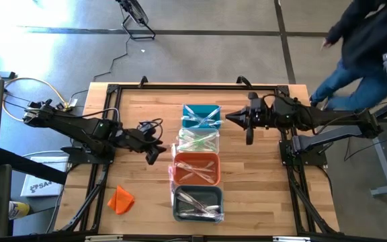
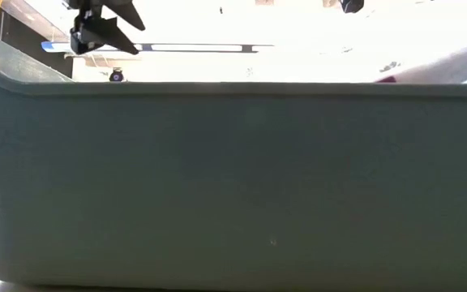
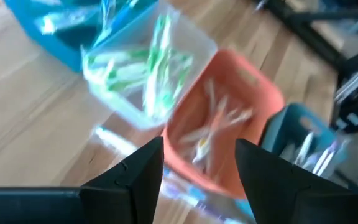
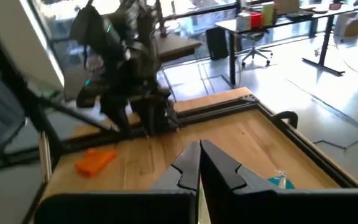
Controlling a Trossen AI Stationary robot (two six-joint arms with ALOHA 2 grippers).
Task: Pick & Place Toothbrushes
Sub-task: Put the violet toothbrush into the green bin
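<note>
Four bins stand in a row down the table's middle: teal (image 1: 201, 115), clear (image 1: 197, 140), orange (image 1: 197, 168) and grey (image 1: 198, 202), each with toothbrushes (image 3: 154, 74) lying in it. At least two toothbrushes lie on the wood beside the orange bin (image 3: 222, 118). My left gripper (image 1: 154, 152) (image 3: 201, 165) hangs open just left of the clear and orange bins. My right gripper (image 1: 236, 119) (image 4: 199, 163) is shut, right of the teal bin, with nothing seen at its tips.
An orange cloth-like lump (image 1: 121, 199) lies near the table's near left corner. The grey bin's wall (image 2: 233, 186) fills the low view. A person (image 1: 368, 47) stands beyond the far right corner. Bare wood lies left and right of the bins.
</note>
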